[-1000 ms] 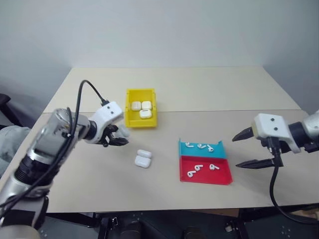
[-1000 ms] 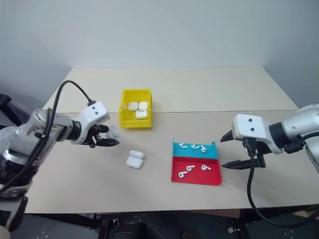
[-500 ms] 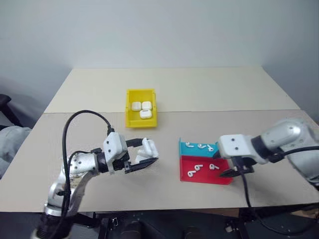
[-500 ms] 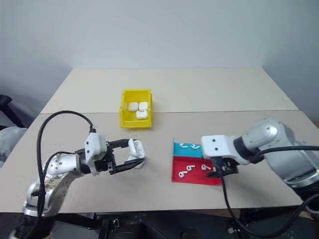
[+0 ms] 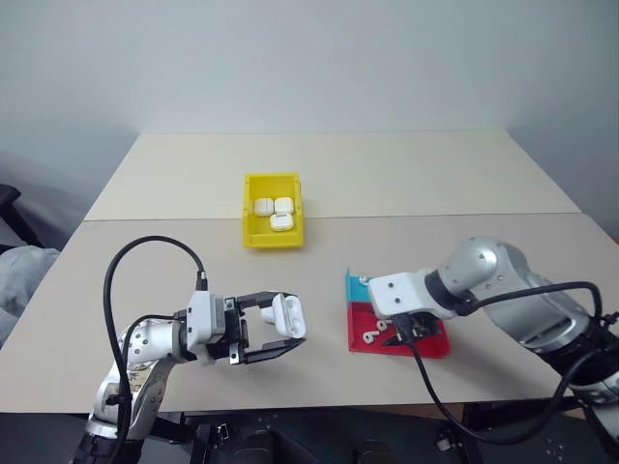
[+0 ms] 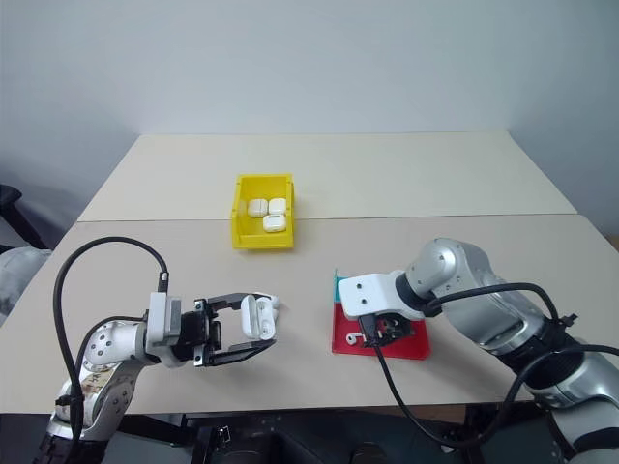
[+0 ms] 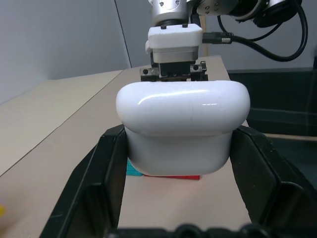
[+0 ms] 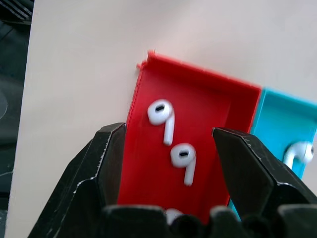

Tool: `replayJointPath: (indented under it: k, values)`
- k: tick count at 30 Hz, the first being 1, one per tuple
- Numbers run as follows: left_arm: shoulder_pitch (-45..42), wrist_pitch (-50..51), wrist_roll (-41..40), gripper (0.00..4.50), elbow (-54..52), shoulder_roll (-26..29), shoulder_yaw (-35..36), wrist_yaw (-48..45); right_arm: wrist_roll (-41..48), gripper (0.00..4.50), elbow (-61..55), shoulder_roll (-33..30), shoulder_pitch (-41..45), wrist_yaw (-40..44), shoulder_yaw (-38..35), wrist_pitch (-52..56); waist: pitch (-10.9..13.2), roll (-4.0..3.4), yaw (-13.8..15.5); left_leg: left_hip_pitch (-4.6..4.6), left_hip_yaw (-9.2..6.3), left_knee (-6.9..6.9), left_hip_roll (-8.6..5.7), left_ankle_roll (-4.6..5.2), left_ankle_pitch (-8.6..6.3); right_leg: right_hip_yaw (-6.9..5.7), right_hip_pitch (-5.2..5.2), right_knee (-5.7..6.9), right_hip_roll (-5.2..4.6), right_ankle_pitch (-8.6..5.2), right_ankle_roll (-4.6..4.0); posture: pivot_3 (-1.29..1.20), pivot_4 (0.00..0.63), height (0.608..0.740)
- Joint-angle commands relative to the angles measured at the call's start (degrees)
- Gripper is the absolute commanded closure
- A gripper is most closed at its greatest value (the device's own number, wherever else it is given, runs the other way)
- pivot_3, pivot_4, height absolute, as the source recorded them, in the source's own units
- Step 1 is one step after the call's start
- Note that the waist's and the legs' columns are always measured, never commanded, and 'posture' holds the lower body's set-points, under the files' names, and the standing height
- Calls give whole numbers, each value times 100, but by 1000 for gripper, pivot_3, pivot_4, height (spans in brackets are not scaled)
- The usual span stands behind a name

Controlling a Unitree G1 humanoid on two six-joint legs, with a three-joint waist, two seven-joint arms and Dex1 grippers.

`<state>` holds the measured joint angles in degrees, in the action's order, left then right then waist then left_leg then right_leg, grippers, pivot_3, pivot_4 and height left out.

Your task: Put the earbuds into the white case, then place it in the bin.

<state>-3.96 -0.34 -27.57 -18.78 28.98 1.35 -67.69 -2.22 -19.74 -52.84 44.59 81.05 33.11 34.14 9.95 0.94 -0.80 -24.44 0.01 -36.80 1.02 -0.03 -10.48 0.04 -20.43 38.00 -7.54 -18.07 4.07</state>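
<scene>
My left gripper [image 5: 282,331] is shut on the white case [image 5: 285,317], held level just above the table's near left part. In the left wrist view the case [image 7: 183,126] sits squeezed between both black fingers [image 7: 106,173]. My right gripper [image 5: 400,332] points down over the red half of the tray [image 5: 433,344] and stands open. Two earbuds [image 8: 161,115] lie loose in the red compartment [image 8: 208,114] between its fingers, not gripped. The yellow bin [image 5: 274,239] stands further back, left of centre.
Three white cases [image 5: 272,211] lie inside the bin. The tray's teal half [image 5: 359,286] holds more earbuds [image 8: 296,151]. Open tabletop [image 5: 406,184] stretches behind the tray and bin. Cables hang from both wrists.
My left gripper picked the case off the table and drew it nearer and higher. My right arm swung left and down over the tray, its jaws a little narrower.
</scene>
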Motion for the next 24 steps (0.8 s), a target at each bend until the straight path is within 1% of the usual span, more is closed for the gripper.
replayJointPath:
  k: [1, 2, 13, 15, 16, 24]
  values:
    - [175, -132, -158, 1719, -140, -17, 48, 90, -194, 1383, 46, 80, 207, 181, 115, -160, 0, 0, 1, 0, 0, 0, -1, 0, 0, 1, 0, 0, 0, 0, 0, 0, 150, 740]
    - [224, -150, -153, 1719, -158, -13, 43, 103, -237, 1564, 73, 132, 228, 187, 144, -168, 0, 0, -2, 0, 0, 0, 0, 0, 0, 1, 1, -1, 0, 0, 0, 0, 150, 740]
    - [302, -221, -133, 1719, -291, 30, 4, 300, -704, 1564, 324, 445, 291, 327, 359, -462, 0, 0, -1, 4, 0, 4, -1, 0, 0, 0, 3, -1, 0, 0, 0, 0, 150, 740]
    - [299, -221, -133, 1719, -304, 48, -1, 306, -758, 1921, 341, 439, 250, 367, 395, -568, 0, 0, -3, 5, 0, 4, -1, 0, 0, 0, 3, -1, 0, 0, 0, 0, 150, 740]
    - [303, -211, -139, 1719, -316, 66, 4, 307, -779, 2024, 351, 449, 239, 365, 406, -589, 0, 0, -3, 5, 0, 4, -1, 0, 0, 0, 3, -1, 0, 0, 0, 0, 150, 740]
    - [294, -216, -161, 1719, -332, 147, 20, 302, -891, 2024, 425, 616, 213, 329, 410, -690, 0, 0, -2, 6, 1, 7, -1, -1, 0, 0, 4, -2, 0, 0, 0, 0, 150, 740]
